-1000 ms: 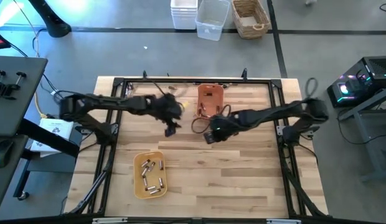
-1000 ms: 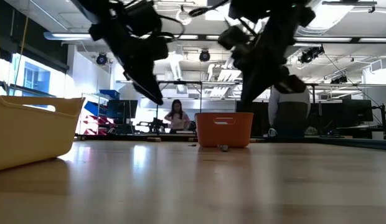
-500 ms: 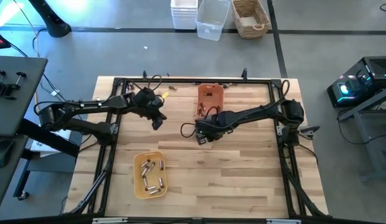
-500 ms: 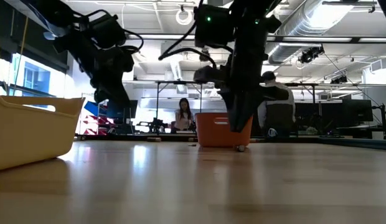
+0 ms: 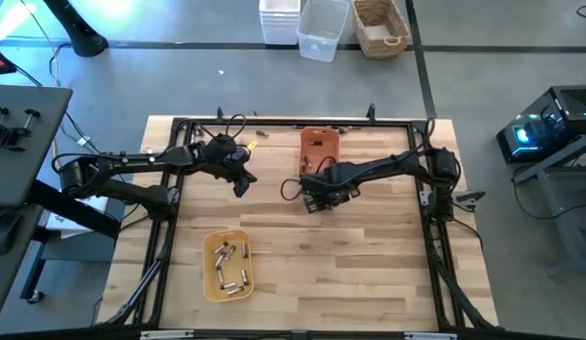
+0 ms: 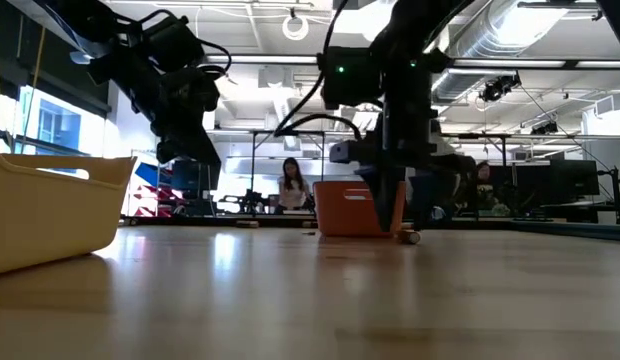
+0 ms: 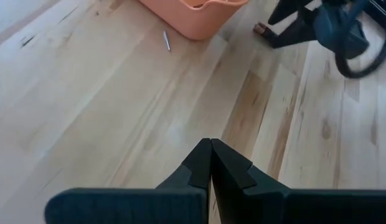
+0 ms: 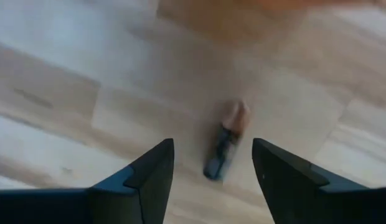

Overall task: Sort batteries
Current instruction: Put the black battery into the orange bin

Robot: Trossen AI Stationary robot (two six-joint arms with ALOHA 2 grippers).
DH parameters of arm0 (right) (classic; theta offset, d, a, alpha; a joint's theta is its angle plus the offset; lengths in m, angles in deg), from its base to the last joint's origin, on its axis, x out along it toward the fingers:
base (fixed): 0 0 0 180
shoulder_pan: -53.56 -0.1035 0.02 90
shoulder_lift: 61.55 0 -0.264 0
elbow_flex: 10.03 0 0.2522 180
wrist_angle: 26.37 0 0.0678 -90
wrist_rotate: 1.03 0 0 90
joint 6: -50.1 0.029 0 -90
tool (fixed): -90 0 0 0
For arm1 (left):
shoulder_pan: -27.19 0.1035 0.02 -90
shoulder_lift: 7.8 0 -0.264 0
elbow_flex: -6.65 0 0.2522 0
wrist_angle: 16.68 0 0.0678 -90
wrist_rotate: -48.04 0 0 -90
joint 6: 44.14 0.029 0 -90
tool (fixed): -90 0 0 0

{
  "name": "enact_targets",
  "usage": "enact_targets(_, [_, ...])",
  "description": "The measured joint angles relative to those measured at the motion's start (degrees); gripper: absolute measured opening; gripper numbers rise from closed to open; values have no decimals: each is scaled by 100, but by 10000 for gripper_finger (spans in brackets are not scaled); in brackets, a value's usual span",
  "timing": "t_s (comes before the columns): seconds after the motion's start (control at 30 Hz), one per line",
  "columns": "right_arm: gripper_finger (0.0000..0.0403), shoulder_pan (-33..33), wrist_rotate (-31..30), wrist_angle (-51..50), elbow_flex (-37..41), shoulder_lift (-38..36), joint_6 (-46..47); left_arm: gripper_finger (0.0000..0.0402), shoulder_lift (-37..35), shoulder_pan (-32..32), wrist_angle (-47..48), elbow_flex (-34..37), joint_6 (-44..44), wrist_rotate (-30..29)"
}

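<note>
One loose battery lay bare on the table, directly ahead of the right pincer and centred in the gap between its spread fingers, so the arm looked lined up to come down over it. That pincer was about half open and held nothing. The cell was a short cylinder, dark along most of its body with a paler, copper-toned end, lying on its side at a slight angle to the wood grain; being round and smooth, it would likely roll if nudged on one side only. From table height a small cylinder showed resting at the foot of the arm, just beside the orange tray, probably the same battery, though the picture was too soft to be sure.

Beyond the right pincer stood that orange tray, a smooth plastic oblong with rounded corners and a cut handle slot. Well apart from both pincers, the yellow tray of the same moulded shape held many of the other batteries, a scatter of small silvery-grey cells lying at random angles.

Off to the side, the left pincer hung above pale, streaky planks with its fingers pressed together and empty, apparently kept clear while the right arm worked.
</note>
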Motion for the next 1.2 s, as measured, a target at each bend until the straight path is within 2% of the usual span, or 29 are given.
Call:
enact_targets(0.1, [205, 47, -36, 12, 228, 5, 28, 0, 0, 0, 2, 0, 0, -2])
enact_targets(0.2, [171, 48, 64, 182, 501, -33, 22, 0, 0, 4, 6, 0, -7, -7])
enact_targets(0.27, [126, 17, 130, 203, 654, -40, -1, 0, 0, 16, 6, 0, -5, -37])
enact_targets(0.37, [37, -97, 56, 136, 713, -115, -270, 0, -1, 74, -159, 0, -224, -9])
enact_targets(0.4, [23, -139, 67, 84, 713, -176, -420, 0, -29, 102, -256, -3, -329, 77])
enact_targets(0.47, [24, -215, 321, -274, 665, -356, -655, 0, -87, 163, -262, -94, -453, 309])
enact_targets(0.57, [20, -270, 540, -911, 380, -935, -1054, 0, -159, 197, -166, -290, -436, 319])
enact_targets(0.67, [20, -178, 329, -1197, 189, -1633, -1339, 0, -181, 259, -210, -377, -356, 232])
enact_targets(0.83, [20, 343, -134, -504, 77, -2393, -1380, 0, -161, 424, -243, -431, -353, -40])
enact_targets(0.9, [20, 663, -435, -195, 79, -2376, -1557, 0, -160, 486, -277, -431, -356, -40])
enact_targets(0.97, [20, 965, -474, 83, 97, -2209, -1817, 0, -160, 524, -324, -431, -356, -38])
enact_targets(1.1, [20, 1416, -34, 1142, 90, -1735, -2347, 0, -160, 553, -428, -431, -472, -37])
enact_targets(1.2, [28, 1600, 242, 1516, 90, -1287, -2588, 0, -160, 549, -579, -431, -686, -35])
